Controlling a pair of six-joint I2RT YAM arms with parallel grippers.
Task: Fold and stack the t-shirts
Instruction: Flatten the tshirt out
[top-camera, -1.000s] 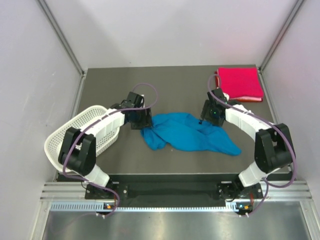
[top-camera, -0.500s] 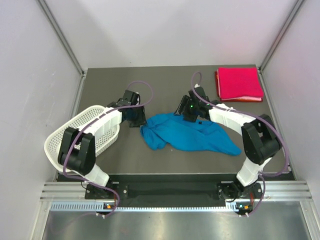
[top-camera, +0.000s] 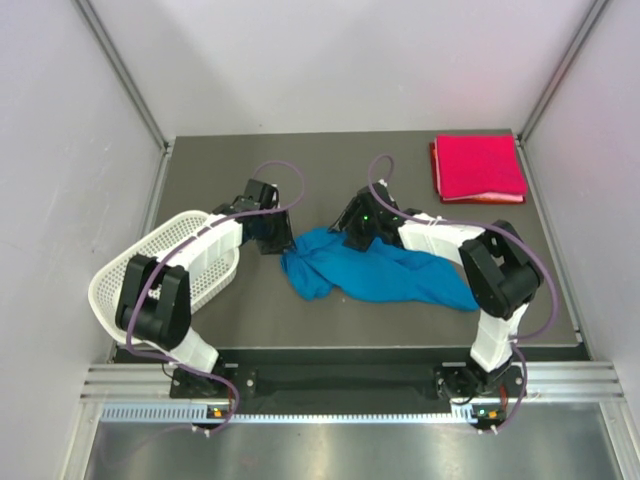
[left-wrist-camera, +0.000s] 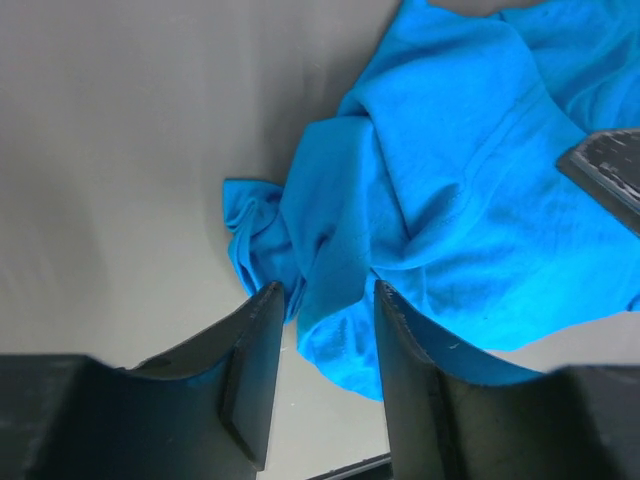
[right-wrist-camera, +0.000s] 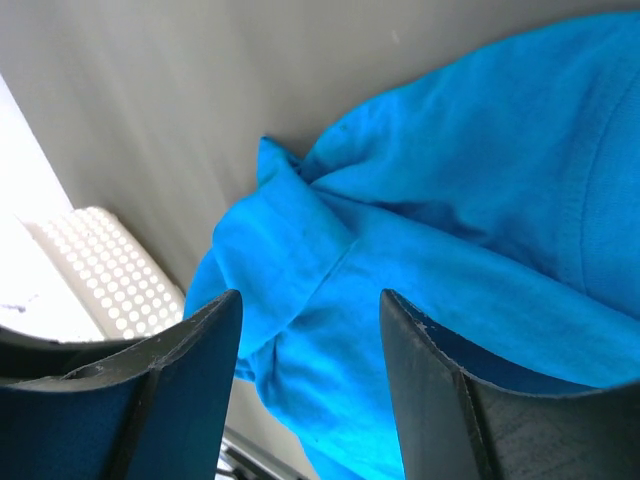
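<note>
Blue t-shirt (top-camera: 380, 275): lies crumpled and unfolded near the middle of the bench (top-camera: 330, 165), long axis running left to right, with one bunched end toward the left arm.

Pink-red t-shirt (top-camera: 478, 166): folded flat into a neat rectangle at the far right corner of the bench, well apart from the blue one.

Left pincer (left-wrist-camera: 327, 292): poised at the bunched left end of the blue shirt. Jaws stand partly apart, with a rumpled cloth edge showing in the gap. No grip on the cloth is evident (contact at the tips cannot be judged).

Right pincer (right-wrist-camera: 310, 300): over the far edge of the blue shirt, near its left half. Jaws stand well apart above a fold of cloth, nothing clamped.

White mesh basket (top-camera: 150, 265): at the left bench edge, beside the left arm.
</note>
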